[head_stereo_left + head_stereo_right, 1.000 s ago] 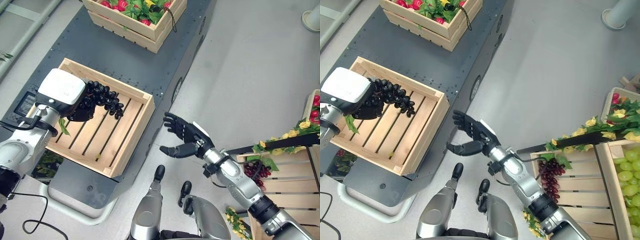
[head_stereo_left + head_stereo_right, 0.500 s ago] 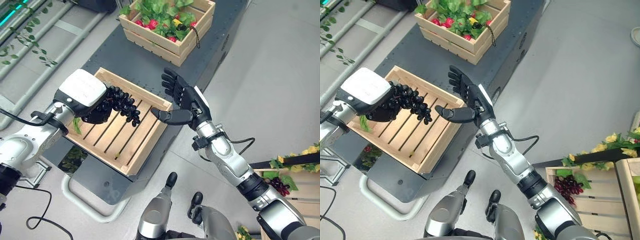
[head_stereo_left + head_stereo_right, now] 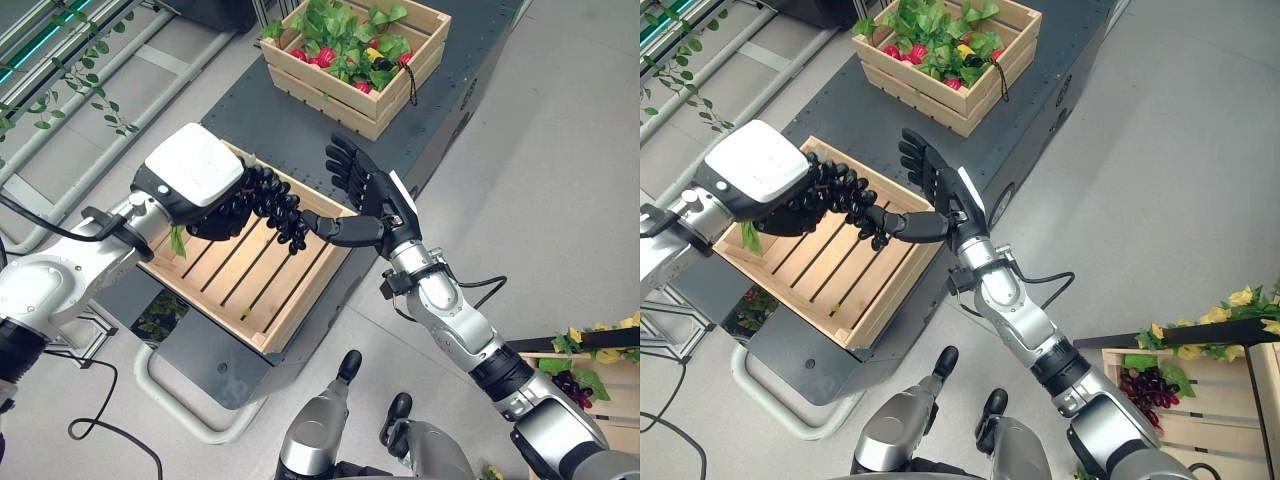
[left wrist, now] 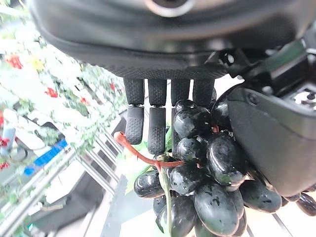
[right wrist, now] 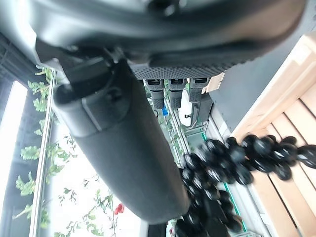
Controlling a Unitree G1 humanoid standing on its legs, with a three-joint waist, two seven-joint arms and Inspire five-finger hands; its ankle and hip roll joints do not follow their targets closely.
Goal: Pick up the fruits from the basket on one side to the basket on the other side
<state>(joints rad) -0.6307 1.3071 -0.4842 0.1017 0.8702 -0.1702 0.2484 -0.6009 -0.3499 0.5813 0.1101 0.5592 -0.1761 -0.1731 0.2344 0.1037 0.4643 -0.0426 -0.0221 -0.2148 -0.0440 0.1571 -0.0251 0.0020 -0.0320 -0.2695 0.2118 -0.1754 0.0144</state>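
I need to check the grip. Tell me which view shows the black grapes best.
The left wrist view: the black grapes show up close, with the left hand curled round them. Both eye views show the bunch hanging over the slatted crate. The right wrist view shows it blurred beyond the open right hand.

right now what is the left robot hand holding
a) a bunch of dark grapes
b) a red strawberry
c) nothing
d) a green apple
a, since the left robot hand has its fingers curled round a bunch of dark grapes held above the slatted crate, and the left wrist view shows the grapes against its fingers.
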